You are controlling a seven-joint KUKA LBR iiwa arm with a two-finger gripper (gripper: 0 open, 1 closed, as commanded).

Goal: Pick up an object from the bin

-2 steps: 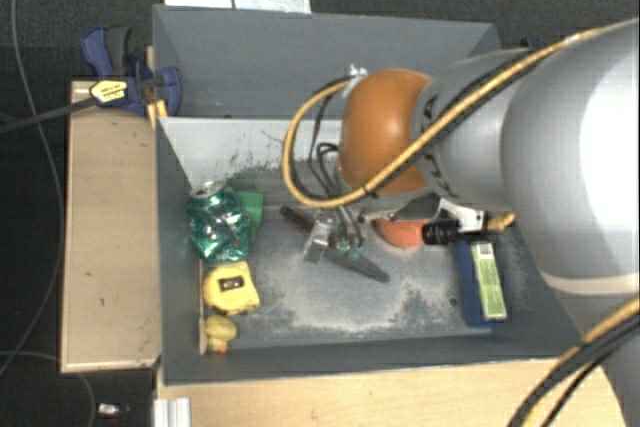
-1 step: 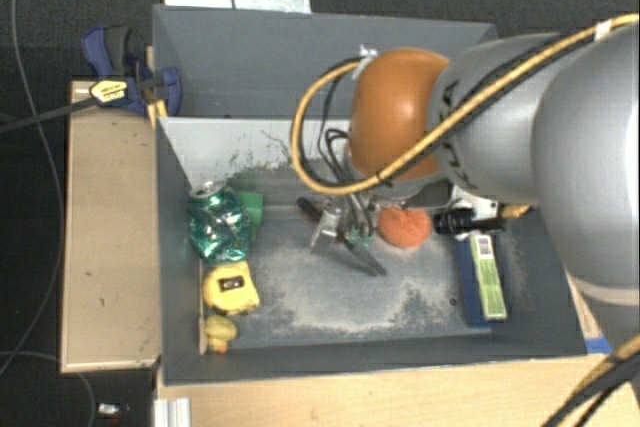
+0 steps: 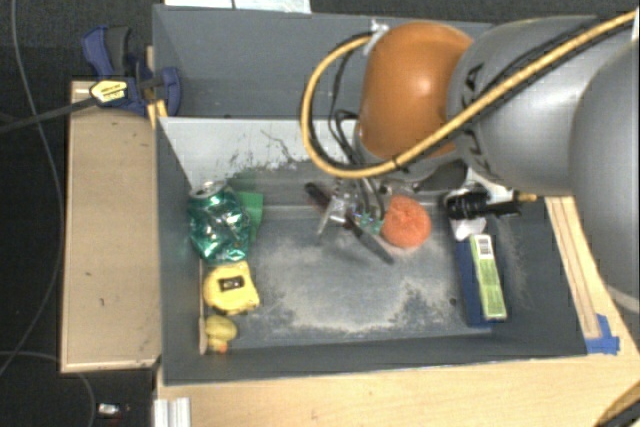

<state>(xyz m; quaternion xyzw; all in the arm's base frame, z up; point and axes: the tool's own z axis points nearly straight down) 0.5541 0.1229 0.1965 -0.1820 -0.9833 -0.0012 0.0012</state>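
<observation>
- While the arm reaches in from the right, we see its gripper (image 3: 352,218) low over the middle of the bin (image 3: 330,315), nearer the back wall than the front.
- We cannot tell whether the gripper is released or clenched.
- Above it we see the wrist's orange cover (image 3: 410,90), with a yellow cable (image 3: 318,140) looping round it.
- An orange ball (image 3: 407,223) lies on the floor just right of the gripper; we cannot tell whether the two touch.
- Right of the ball, a black marker (image 3: 480,205) lies crosswise near the right wall.
- Just in front of the marker, a blue box (image 3: 483,277) with a green face lies lengthwise along that wall.
- Well apart from the gripper, at the left wall, we see a crumpled green can (image 3: 218,220).
- A yellow tape measure (image 3: 230,290) lies just in front of the can.
- A small yellow toy (image 3: 219,331) sits in the front left corner, beside the tape measure.
- Between the gripper and these left-hand things we see scuffed grey floor.
</observation>
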